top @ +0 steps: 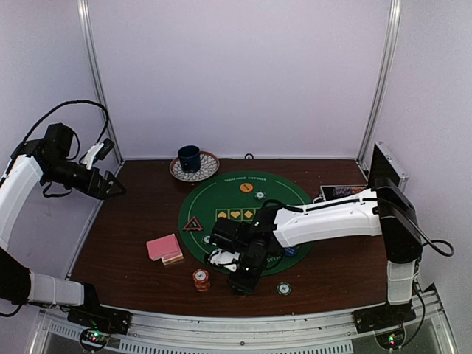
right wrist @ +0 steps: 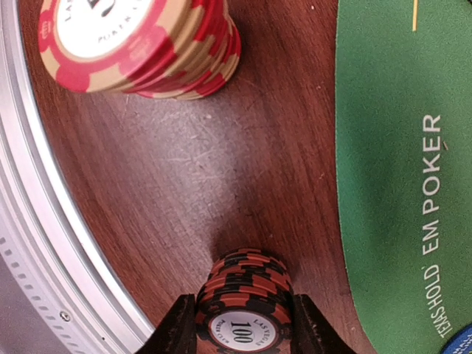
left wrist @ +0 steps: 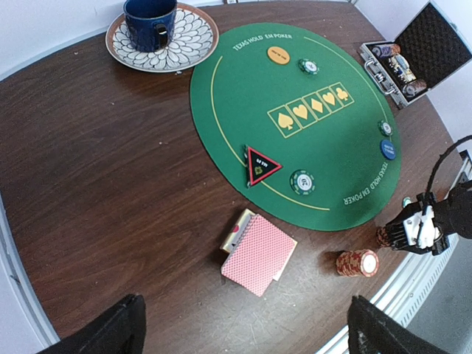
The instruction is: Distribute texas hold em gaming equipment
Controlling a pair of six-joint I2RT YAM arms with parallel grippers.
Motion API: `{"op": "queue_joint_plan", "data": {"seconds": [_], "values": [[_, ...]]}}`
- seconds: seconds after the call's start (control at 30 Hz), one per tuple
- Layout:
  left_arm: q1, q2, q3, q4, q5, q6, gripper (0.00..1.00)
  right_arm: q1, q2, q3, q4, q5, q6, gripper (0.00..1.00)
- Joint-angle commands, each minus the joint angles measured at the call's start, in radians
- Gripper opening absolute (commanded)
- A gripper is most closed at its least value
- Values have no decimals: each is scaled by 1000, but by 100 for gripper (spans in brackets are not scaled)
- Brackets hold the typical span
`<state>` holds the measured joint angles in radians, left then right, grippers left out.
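Observation:
My right gripper [right wrist: 243,332] is shut on a stack of orange-and-black "100" poker chips [right wrist: 247,284], one finger on each side. The stack is at the wood just off the green mat's near edge [right wrist: 383,147]; I cannot tell whether it rests on the table. A red-and-tan chip stack [right wrist: 140,44] stands close beside it, also seen from above [top: 200,279]. The pink-backed card deck [left wrist: 258,253] lies on the wood left of the mat. My left gripper [left wrist: 247,339] is open, empty, high over the table's left side [top: 116,187]. The red-rimmed black triangle [left wrist: 262,165] sits at the mat's left edge.
On the mat lie an orange button [left wrist: 278,54], a blue button [left wrist: 388,150] and single chips [left wrist: 302,181]. A green chip [top: 284,288] lies on the wood. A dark blue mug [left wrist: 150,22] stands on a patterned plate at the back. An open chip case [left wrist: 413,51] stands at the right. A metal rail [right wrist: 44,221] runs along the table's near edge.

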<state>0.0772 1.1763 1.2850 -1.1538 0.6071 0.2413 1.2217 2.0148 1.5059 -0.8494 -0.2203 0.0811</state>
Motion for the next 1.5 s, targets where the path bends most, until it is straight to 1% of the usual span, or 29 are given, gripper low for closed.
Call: {"op": "queue_joint_plan", "data": {"seconds": [0.0,0.23,0.33,0.5,0.63,0.83,1.03,1.27,1.47], "values": [[6,-13,29,0,13,12,98,2,-9,23,-2,33,-3,27],[6,-13,30,1,13,13,98,-13,-56,85,-55,77,-7,20],[6,-14,31,1,13,12,98,-38,-83,125,-83,95,-3,19],[6,-12,28,1,13,12,98,-136,-128,181,-88,103,8,19],[6,-10,27,1,13,12,98,-246,-108,258,-116,170,18,19],[6,-6,27,1,18,12,98,-447,-13,367,-92,247,34,19],[6,1,29,1,22,13,98,-584,152,514,-58,259,40,19],[6,9,29,1,17,19,98,-660,381,745,-91,261,54,19],[6,22,35,1,25,21,98,-697,476,821,-84,243,66,21]]}}
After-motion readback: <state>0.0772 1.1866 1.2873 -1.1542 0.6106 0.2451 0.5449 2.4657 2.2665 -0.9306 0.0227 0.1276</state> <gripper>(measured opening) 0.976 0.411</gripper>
